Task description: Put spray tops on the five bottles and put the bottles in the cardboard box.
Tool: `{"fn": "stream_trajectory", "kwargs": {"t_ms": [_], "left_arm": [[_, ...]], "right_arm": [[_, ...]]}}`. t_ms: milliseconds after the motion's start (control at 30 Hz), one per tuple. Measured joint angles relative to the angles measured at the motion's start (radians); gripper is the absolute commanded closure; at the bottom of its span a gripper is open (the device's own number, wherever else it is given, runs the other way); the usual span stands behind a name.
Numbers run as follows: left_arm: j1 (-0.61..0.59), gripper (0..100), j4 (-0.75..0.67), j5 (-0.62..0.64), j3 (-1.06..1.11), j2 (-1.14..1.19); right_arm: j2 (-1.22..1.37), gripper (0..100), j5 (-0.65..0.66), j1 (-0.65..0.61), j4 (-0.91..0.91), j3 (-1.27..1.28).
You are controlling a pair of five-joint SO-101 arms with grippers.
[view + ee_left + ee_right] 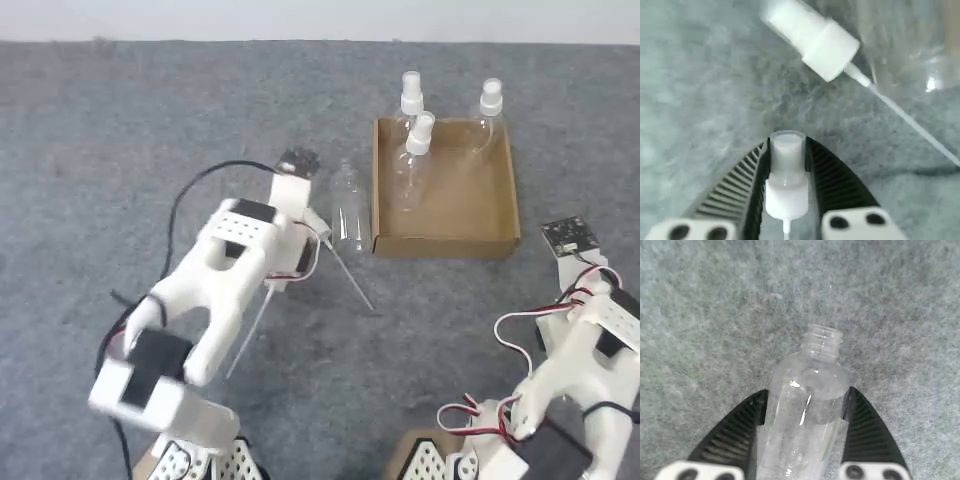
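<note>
Left wrist view: my left claw (pixel 786 145) pinches a spray top (pixel 786 185) by its capped nozzle end, with the thin tube running back toward the camera. Just past it, a loose spray top (pixel 815 37) lies on the grey carpet (pixel 700 90). Its tube trails beside an uncapped bottle (pixel 346 205), which sits just beside the cardboard box (pixel 445 243) at the wall facing my left arm. My right claw (pixel 805 407) grips a held bottle (pixel 807 390) around its body, open neck pointing away. Inside the box a capped bottle (pixel 413 160) leans. A second capped bottle (pixel 408 100) and a third capped bottle (pixel 488 105) stand at its far wall.
</note>
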Motion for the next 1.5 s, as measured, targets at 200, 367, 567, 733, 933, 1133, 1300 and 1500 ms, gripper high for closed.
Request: {"fn": "stream_trajectory", "kwargs": {"t_ms": [200, 367, 567, 733, 933, 1133, 1300, 1500], "left_arm": [[-0.028, 97, 0.144, -0.017, 0.002, -0.296], [-0.025, 97, 0.17, -0.018, 0.074, -0.482], [-0.025, 97, 0.101, -0.02, 0.203, -0.543], [-0.025, 97, 0.084, -0.02, 0.222, -0.545], [-0.025, 97, 0.084, -0.02, 0.222, -0.545], [-0.025, 97, 0.084, -0.02, 0.222, -0.545], [-0.025, 97, 0.084, -0.02, 0.238, -0.545], [-0.025, 97, 0.084, -0.02, 0.238, -0.546]], "right_arm": [[0.014, 78.7, -0.005, -0.006, 0.014, -0.012], [0.025, 78.6, -0.063, -0.008, 0.048, -0.031], [0.025, 78.5, -0.077, -0.023, 0.222, -0.189], [0.025, 78.5, -0.077, -0.025, 0.311, -0.261], [0.063, 78.5, -0.057, -0.028, 0.321, -0.261], [0.183, 78.9, -0.063, -0.029, 0.261, -0.261], [0.216, 79.9, -0.072, -0.029, 0.242, -0.261], [0.262, 94.6, -0.069, -0.029, 0.235, -0.262]]}}
